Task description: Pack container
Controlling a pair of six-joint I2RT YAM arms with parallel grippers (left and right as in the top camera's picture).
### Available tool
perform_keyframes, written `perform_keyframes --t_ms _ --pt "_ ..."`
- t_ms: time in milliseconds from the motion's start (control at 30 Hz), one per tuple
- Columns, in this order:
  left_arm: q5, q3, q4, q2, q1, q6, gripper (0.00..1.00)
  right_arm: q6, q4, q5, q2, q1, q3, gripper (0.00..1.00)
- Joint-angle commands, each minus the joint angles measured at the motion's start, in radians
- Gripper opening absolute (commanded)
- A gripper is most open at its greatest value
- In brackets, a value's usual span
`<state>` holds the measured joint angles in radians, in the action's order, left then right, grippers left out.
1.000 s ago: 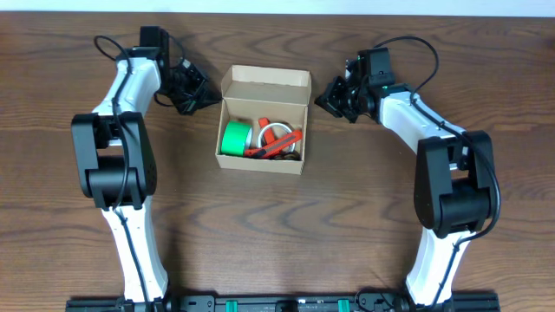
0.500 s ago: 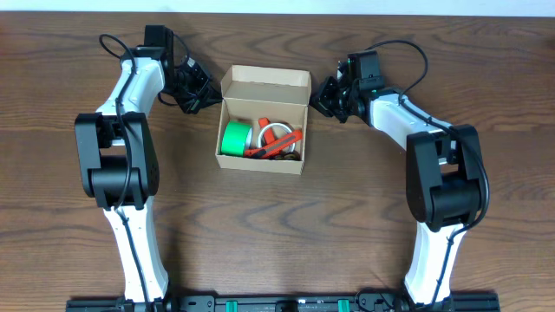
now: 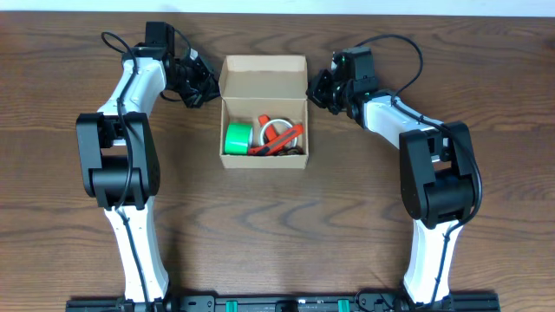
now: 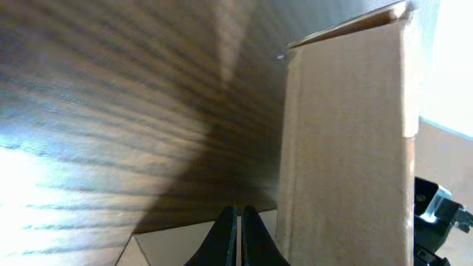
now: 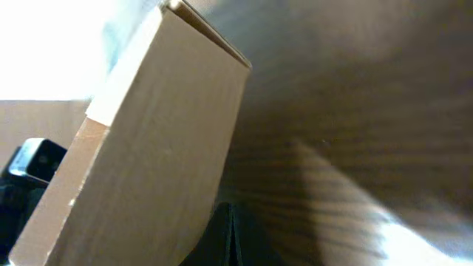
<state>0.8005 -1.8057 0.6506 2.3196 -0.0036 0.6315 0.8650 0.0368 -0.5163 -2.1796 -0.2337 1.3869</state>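
Jaws on your left gripper (image 4: 238,218) and right gripper (image 5: 231,214) were shut, empty, flanking the container (image 3: 222,130) at its flap lid (image 3: 264,76); you needed even pushes to fold it.

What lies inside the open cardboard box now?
The container holds a green tape roll, a whitish roll and red pieces. These cover most of the floor, so anything beneath them cannot be seen.
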Motion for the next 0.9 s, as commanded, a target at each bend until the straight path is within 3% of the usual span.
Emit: perform_keyframes --t_ms 0,600,867 --pt "0.073 -0.013 -0.018 0.015 0.004 -0.004 0.05 -0.029 0.046 0.003 -0.014 -0.01 0.016 0.01" --pt "0.211 -0.02 -0.043 0.015 0.082 -0.192 0.05 -0.257 0.284 -0.146 -0.01 -0.009 0.016 0.01" --pt "0.32 -0.032 -0.108 0.014 0.082 -0.194 0.05 -0.279 0.401 -0.269 -0.01 -0.008 0.016 0.01"
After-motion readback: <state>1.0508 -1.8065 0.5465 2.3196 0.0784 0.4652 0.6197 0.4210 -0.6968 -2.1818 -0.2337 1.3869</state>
